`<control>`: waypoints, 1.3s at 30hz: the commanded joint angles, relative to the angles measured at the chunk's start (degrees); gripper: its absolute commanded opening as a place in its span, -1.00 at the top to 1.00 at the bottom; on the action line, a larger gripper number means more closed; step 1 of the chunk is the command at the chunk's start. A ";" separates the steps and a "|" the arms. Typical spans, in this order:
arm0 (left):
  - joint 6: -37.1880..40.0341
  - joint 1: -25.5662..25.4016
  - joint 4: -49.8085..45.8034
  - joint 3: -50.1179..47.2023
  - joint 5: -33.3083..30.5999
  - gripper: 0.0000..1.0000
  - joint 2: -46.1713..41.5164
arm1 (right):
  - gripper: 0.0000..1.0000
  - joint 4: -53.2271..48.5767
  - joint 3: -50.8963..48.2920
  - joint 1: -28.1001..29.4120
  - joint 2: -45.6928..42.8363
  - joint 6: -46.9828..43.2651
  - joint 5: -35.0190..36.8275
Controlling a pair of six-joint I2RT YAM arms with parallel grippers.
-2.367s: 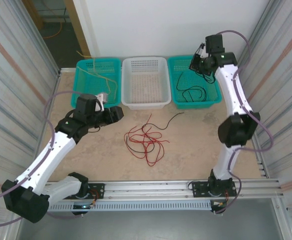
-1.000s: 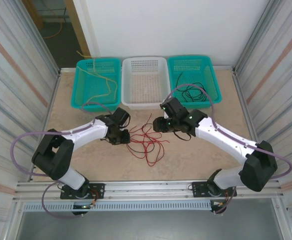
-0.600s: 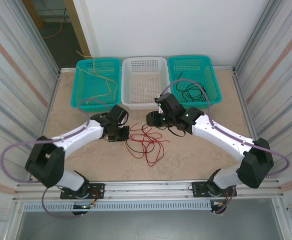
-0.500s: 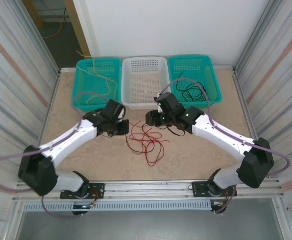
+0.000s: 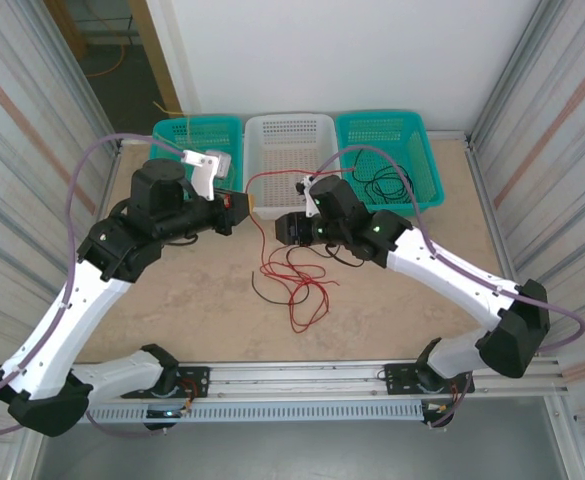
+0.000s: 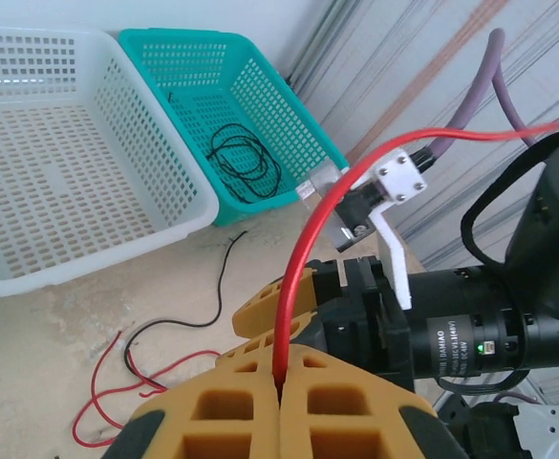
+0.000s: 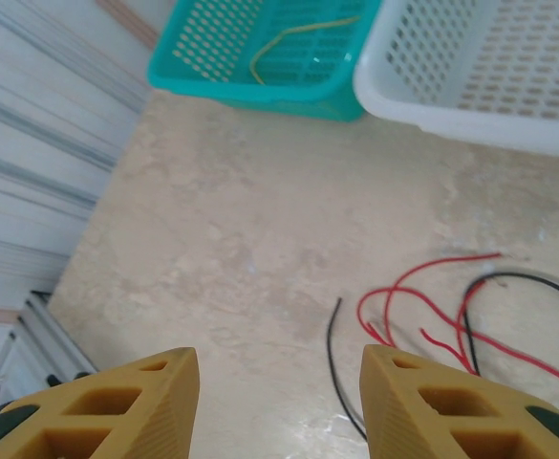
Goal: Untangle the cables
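Observation:
My left gripper [image 5: 247, 203] is raised above the table and is shut on the red cable [image 6: 303, 258], which rises straight out of its closed pads [image 6: 281, 382]. From there the red cable arcs over toward the right arm and drops to a loose pile [image 5: 294, 325] on the table. A black cable [image 5: 255, 288] lies among the red loops. My right gripper [image 5: 280, 228] hovers over the pile with its jaws open and nothing between them [image 7: 279, 382]. Below it lie red strands [image 7: 422, 287] and a black cable end [image 7: 334, 354].
Three baskets line the far edge. The left teal basket [image 5: 187, 135] holds a yellow cable [image 7: 298, 33]. The white basket [image 5: 292, 140] stands in the middle. The right teal basket [image 5: 412, 150] holds a coiled black cable [image 6: 241, 158]. Corrugated walls flank both sides.
My left gripper has shut on the red cable and risen up, lifting part of it off the table. The right gripper has moved well left to above the pile.

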 commanded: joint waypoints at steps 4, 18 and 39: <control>-1.26 0.34 4.67 2.94 3.50 1.00 -1.04 | 0.01 3.83 1.59 1.30 -5.08 -1.95 -1.58; -17.73 13.02 23.56 -7.61 21.60 1.00 -3.08 | -0.10 6.75 1.63 2.00 -13.31 -2.57 -0.79; -29.54 15.05 38.64 -13.86 28.53 1.00 -2.74 | -0.21 7.17 6.06 5.26 -6.77 -5.12 -4.34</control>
